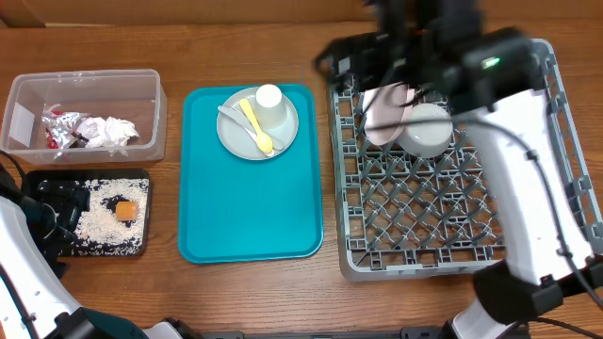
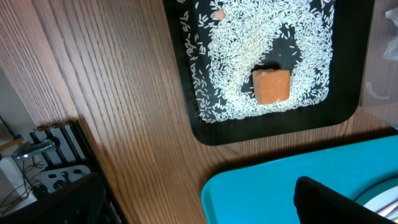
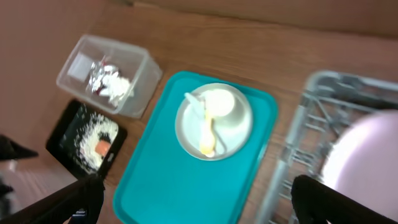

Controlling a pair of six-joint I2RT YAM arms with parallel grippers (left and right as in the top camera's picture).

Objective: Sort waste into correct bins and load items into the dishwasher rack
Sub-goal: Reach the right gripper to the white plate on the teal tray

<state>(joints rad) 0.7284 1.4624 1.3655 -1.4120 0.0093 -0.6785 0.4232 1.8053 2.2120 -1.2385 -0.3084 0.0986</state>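
— done?
— nearest, rice and orange cube in the black tray, left jaws spread, empty, beside. beyond, napkin and foil wrapper in the clear tub. pinkish plate and white bowl in the rack, right jaws spread, empty, above.
— left?
— grey-green plate, cup, spoon, fork, on the teal tray.
— hidden?
— rack's far corner, behind the right arm.

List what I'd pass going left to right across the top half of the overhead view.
clear tub → grey-green plate → pinkish plate → white bowl
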